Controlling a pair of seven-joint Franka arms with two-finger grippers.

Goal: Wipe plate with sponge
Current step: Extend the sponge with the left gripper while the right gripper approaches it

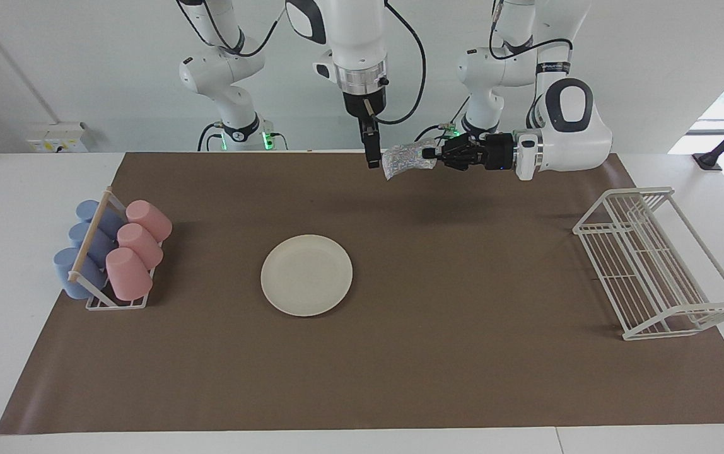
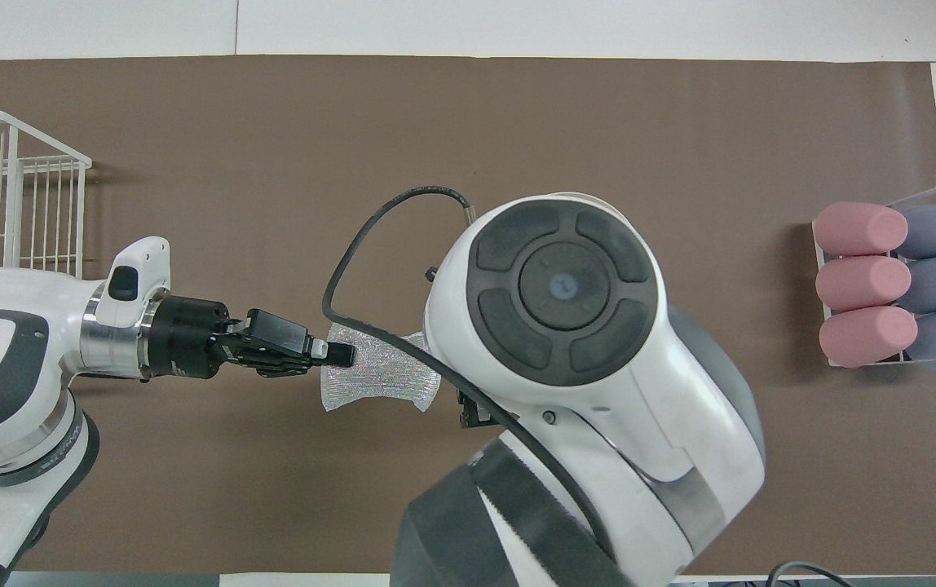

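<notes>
The cream-white plate (image 1: pixel 306 275) lies flat on the brown mat (image 1: pixel 463 353), in its middle part toward the right arm's end. In the overhead view it is hidden under the right arm. My left gripper (image 1: pixel 430 155) (image 2: pixel 343 355) lies level, shut on one edge of the silvery glittery sponge (image 1: pixel 407 161) (image 2: pixel 378 377), and holds it up in the air over the part of the mat near the robots. My right gripper (image 1: pixel 373 159) points straight down, close beside the sponge's free edge. I cannot see whether it touches the sponge.
A rack of pink and blue cups (image 1: pixel 113 255) (image 2: pixel 892 285) stands at the right arm's end of the mat. A white wire rack (image 1: pixel 652 265) (image 2: pixel 11 196) stands at the left arm's end.
</notes>
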